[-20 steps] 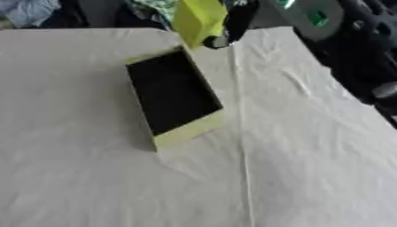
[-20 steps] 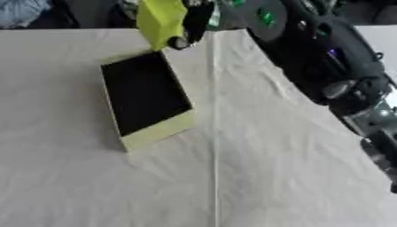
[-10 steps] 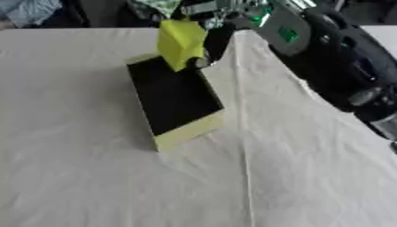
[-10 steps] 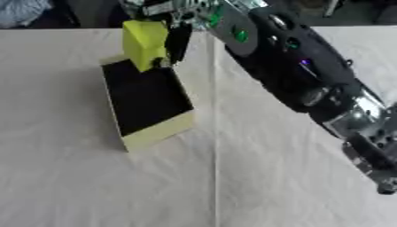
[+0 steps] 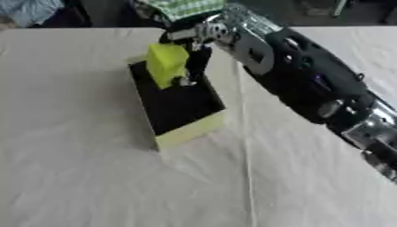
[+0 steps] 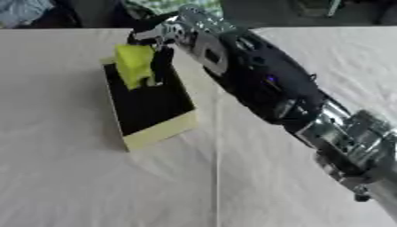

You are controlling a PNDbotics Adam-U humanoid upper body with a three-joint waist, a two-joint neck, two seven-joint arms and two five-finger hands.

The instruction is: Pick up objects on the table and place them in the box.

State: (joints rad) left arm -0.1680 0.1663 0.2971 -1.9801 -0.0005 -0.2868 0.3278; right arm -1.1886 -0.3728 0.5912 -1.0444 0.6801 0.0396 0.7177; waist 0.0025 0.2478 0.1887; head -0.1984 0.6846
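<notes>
Yellow-green block, held by the right hand, hangs over the far end of the box. Hand's dark fingers are curled against the block's right side, grasping it; thumb side is hidden behind the block. Block is upright, slightly tilted, its lower end over the box's black inside, near the far wall. Cannot tell whether the block's bottom touches the box floor.

Box is a shallow open rectangle with pale yellow-green walls and a black inside, lying askew on the table, long side running from far-left to near-right. Near wall faces the camera. Nothing else visible inside it apart from the block's lower end.

Right arm, black with silver joints, comes in from the lower right and stretches diagonally to the upper middle, passing over the table to the right of the box. A small blue-purple light shows on the arm's casing.

Table is covered with a cream cloth, lightly wrinkled, with a straight crease running from near the box toward the near edge.

Left hand shows in neither view.
</notes>
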